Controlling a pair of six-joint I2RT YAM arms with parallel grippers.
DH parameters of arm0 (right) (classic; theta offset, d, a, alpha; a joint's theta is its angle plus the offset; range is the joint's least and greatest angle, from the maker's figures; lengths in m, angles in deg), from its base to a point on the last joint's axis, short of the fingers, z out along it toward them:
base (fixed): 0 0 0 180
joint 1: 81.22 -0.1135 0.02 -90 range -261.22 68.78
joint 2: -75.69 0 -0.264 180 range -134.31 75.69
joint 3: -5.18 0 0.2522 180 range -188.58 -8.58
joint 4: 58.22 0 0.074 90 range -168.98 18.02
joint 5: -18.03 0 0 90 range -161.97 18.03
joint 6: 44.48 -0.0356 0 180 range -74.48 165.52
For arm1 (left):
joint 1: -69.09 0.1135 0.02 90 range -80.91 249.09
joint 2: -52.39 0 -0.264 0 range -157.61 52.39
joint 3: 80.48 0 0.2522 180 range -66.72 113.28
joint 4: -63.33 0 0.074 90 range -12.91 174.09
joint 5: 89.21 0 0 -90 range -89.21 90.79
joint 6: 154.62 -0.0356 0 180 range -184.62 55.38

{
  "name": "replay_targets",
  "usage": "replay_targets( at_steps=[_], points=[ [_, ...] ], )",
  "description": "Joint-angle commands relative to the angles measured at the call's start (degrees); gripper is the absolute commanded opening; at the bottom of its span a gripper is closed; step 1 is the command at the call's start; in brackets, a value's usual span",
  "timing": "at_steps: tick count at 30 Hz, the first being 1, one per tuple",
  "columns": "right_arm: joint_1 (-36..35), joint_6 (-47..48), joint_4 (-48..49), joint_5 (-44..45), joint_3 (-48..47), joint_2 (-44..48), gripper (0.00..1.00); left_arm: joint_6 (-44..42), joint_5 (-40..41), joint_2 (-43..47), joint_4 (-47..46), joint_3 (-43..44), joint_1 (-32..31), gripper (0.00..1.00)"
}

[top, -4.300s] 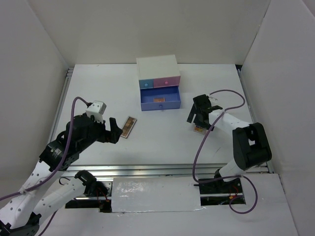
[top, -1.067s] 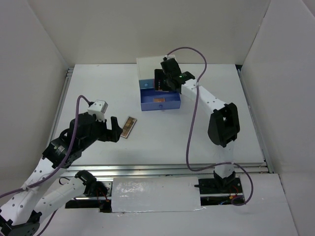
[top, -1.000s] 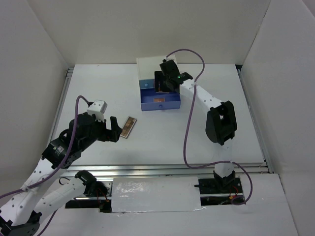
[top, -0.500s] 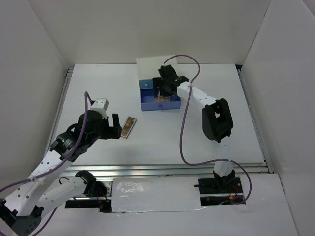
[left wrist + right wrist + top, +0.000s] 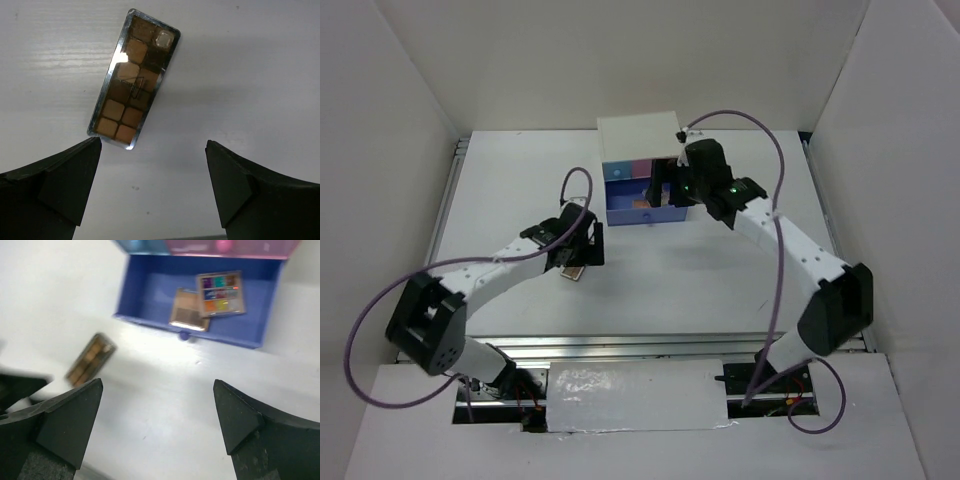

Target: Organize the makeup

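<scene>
The long brown eyeshadow palette [image 5: 134, 80] lies flat on the white table, just ahead of my left gripper [image 5: 152, 165], which is open, empty and hovering above it. In the top view the left gripper [image 5: 584, 246] covers most of the palette [image 5: 574, 272]. A multicolour palette [image 5: 220, 293] and a pinkish-brown palette [image 5: 188, 316] lie inside the open purple-blue drawer [image 5: 145, 280]. My right gripper [image 5: 157, 390] is open and empty above the table in front of that drawer [image 5: 645, 213]. The long palette also shows in the right wrist view [image 5: 90, 357].
The white drawer box [image 5: 638, 134] stands at the back centre, with shut blue and pink drawers above the open one. The left gripper's dark finger [image 5: 20, 385] shows at the left of the right wrist view. White walls enclose the table.
My right gripper has drawn back out of the open drawer, leaving a palette inside. My left arm has reached forward and right, so its gripper now hangs over the long brown palette.
</scene>
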Motion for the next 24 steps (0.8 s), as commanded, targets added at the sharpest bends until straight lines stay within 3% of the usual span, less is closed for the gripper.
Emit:
replay_targets(
  at_steps=[1, 3, 7, 21, 24],
  points=[
    [-0.45, -0.53, 7.12, -11.58, 6.46, 7.82, 1.0, -1.21, 4.24, -7.44, -2.59, 5.69, 1.5, 0.99],
    [-0.45, -0.61, 9.42, -18.16, 11.56, 12.04, 1.0, -0.94, 2.5, -12.96, -1.79, 7.54, 3.43, 0.99],
    [-0.28, -1.05, 13.99, -22.41, 17.37, 16.18, 1.0, -1.47, 3.02, -15.89, -4.6, 6.32, 5.73, 0.99],
    [-0.45, -1.14, 13.21, -22.86, 16.68, 14.52, 1.0, -2.09, -1.91, -19.85, -7.52, 1.65, 6.43, 0.99],
    [-0.45, -1.14, 13.38, -22.42, 16.94, 14.95, 1.0, -2.26, -2.08, -21.25, -6.63, 2.09, 6.34, 0.89]
  ],
)
